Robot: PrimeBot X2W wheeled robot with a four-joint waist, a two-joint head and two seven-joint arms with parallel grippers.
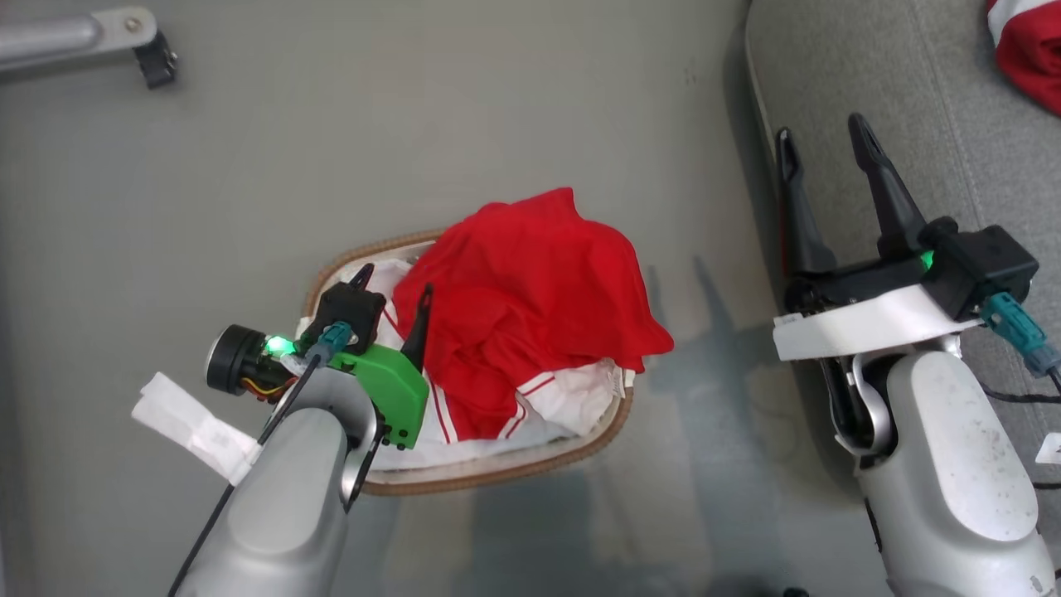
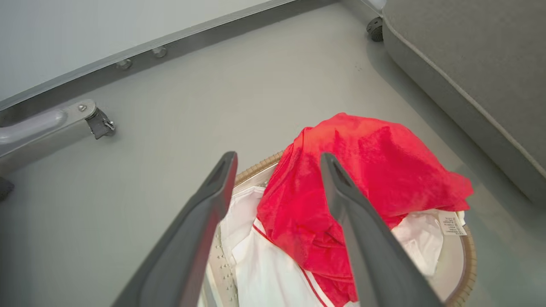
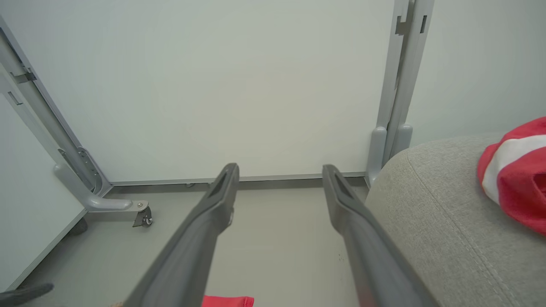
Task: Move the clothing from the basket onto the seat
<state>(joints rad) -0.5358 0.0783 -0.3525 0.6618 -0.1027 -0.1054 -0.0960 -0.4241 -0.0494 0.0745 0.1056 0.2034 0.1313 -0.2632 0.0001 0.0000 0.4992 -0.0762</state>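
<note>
You have one garment [image 1: 1028,50] on seat [image 1: 953,83]; more clothing [image 1: 530,307] heaped in basket [image 1: 497,474], yet to move. Left gripper [image 1: 396,279] wide, empty, over basket; right gripper [image 1: 821,128] wide, empty, beside seat.

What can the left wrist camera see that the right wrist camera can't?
The left wrist view has the basket, heaped with red and white clothing, beyond the open left gripper. The right wrist view has a red-and-white garment lying on the seat, past the open right gripper. Both have the grey seat and the grey floor.
</note>
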